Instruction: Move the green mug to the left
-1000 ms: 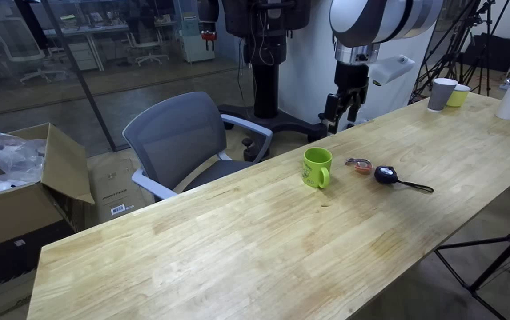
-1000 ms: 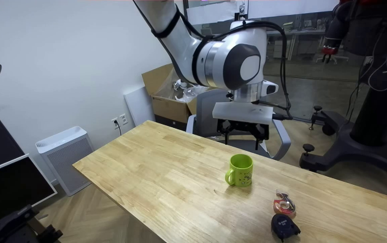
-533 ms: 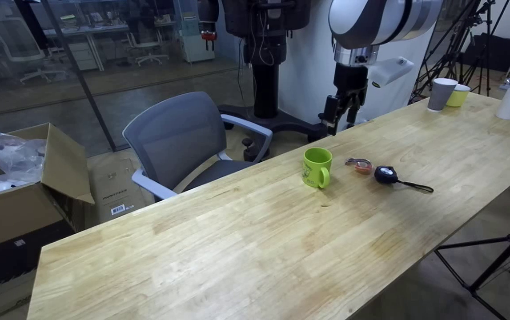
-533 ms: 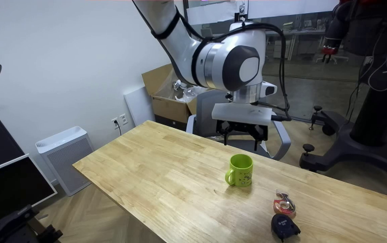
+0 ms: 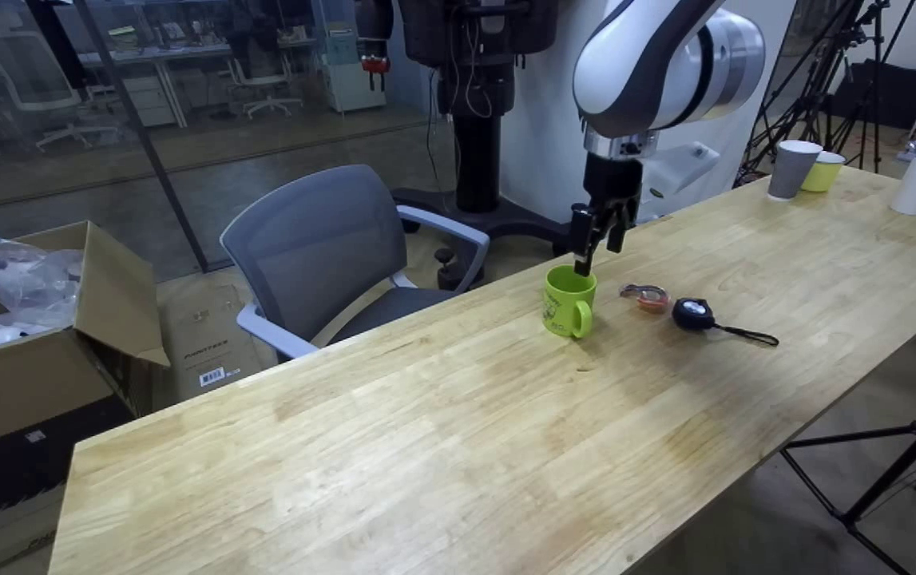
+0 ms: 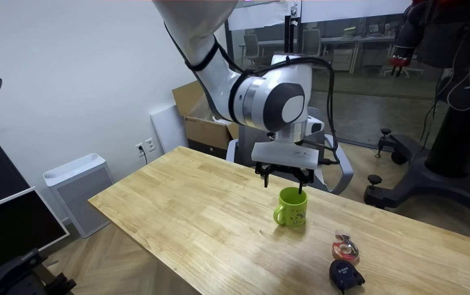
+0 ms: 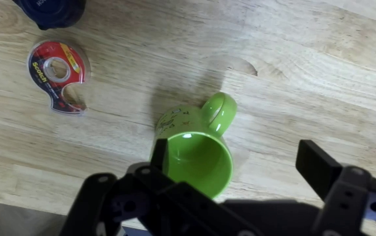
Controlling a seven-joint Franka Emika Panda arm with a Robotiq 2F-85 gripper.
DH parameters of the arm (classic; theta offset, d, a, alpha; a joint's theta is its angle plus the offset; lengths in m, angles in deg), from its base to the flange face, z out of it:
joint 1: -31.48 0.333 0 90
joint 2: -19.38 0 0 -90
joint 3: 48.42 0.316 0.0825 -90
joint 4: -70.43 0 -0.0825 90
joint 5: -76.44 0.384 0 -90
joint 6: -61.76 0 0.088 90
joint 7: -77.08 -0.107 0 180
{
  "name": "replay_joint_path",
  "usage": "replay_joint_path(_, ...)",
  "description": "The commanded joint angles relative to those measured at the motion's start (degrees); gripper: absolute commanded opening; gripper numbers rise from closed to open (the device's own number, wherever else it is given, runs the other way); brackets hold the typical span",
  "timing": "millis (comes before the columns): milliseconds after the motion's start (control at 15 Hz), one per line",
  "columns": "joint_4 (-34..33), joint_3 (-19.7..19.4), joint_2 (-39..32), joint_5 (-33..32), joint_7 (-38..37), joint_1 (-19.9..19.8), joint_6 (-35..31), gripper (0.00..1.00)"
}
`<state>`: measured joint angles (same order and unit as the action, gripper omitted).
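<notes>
Gently slide the wide-spread, empty hand (image 6: 282, 189) toward six o'clock in the wrist view, to get the green mug (image 7: 196, 149), upright on the desk (image 7: 299, 88), in the middle before lowering.

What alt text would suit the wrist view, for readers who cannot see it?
A green mug, seen from above, stands upright on a wooden table, its handle toward the picture's top right; one finger of the open hand partly hides the mug. At upper left lie a Scotch tape dispenser and a partly cropped dark-blue tape measure.
</notes>
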<state>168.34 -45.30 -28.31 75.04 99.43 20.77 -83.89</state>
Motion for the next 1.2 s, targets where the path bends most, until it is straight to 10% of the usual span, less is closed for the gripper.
replay_joint_path(0,-4.0,0.7,-3.7,-0.9,1.0,0.3,-1.9,1.00)
replay_joint_path(1133,-23.2,-0.2,-17.8,-2.0,-1.2,4.0,5.6,1.00)
